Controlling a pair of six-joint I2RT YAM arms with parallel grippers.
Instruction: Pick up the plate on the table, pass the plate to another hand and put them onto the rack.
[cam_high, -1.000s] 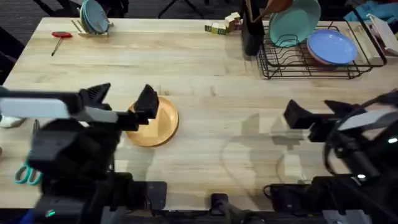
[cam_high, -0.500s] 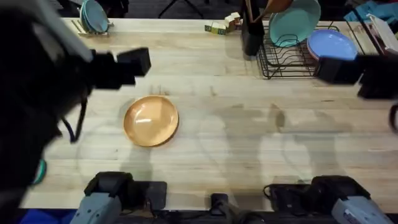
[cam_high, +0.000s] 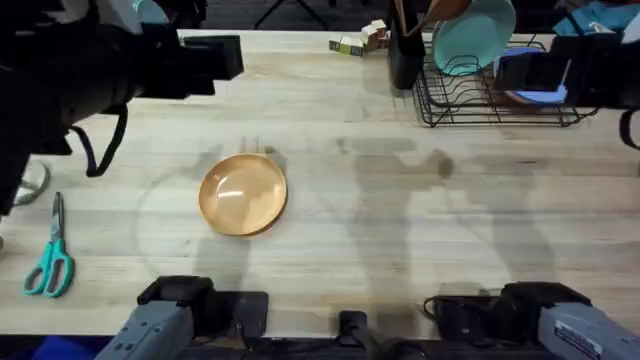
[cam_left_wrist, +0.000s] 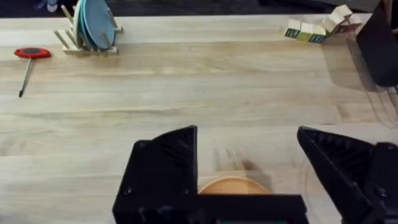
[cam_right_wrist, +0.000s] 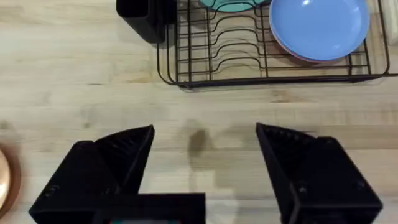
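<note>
The orange-tan plate (cam_high: 243, 195) lies flat on the table (cam_high: 400, 230), left of centre, with nothing touching it. My left gripper (cam_left_wrist: 247, 163) hangs open high above the table, and the plate's far rim (cam_left_wrist: 233, 185) shows just below its fingers. In the overhead view the left arm is a large dark shape at the upper left (cam_high: 205, 57). My right gripper (cam_right_wrist: 205, 155) is open and empty, raised over bare wood in front of the black wire rack (cam_right_wrist: 261, 71). The rack (cam_high: 470, 105) stands at the far right.
The rack holds a teal plate (cam_high: 470, 35) and a light-blue plate (cam_right_wrist: 320, 28), with a black utensil holder (cam_right_wrist: 146, 18) beside it. A small wooden stand with a teal plate (cam_left_wrist: 90, 28), a red-handled tool (cam_left_wrist: 28, 55) and blocks (cam_left_wrist: 311, 31) lie along the far edge. Scissors (cam_high: 48, 265) lie near left.
My left gripper has left the plate's edge and risen toward the far left. The right arm has risen and moved toward the rack. The plate has stayed in place.
</note>
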